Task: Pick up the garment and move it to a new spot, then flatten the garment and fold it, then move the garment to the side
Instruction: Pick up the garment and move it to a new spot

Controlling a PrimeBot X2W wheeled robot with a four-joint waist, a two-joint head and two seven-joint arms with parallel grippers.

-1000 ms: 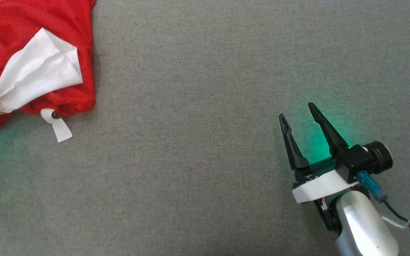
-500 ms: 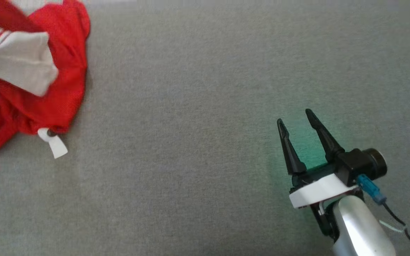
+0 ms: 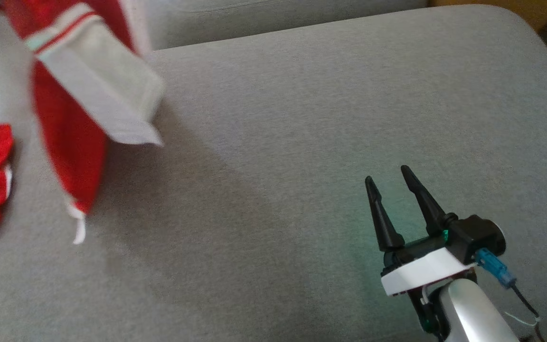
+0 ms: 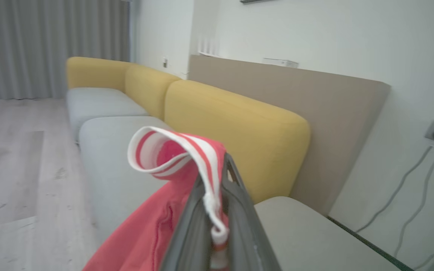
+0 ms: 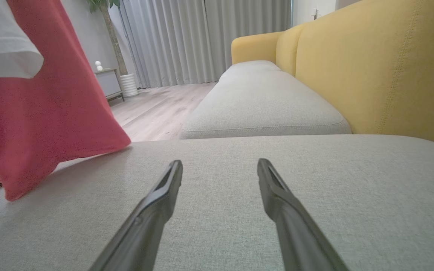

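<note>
The red garment (image 3: pixel 71 152), trimmed in white, is clamped by its red-and-white striped band between the closed fingers of the left gripper (image 4: pixel 222 173). It is held hanging, blurred, at the left of the head view, its lower edge down by the grey seat cushion (image 3: pixel 302 118); whether it touches cannot be told. More red cloth is seen lying on the cushion at the far left. The right gripper (image 3: pixel 386 174) is held empty, jaws spread wide, low over bare cushion, well apart from the garment.
</note>
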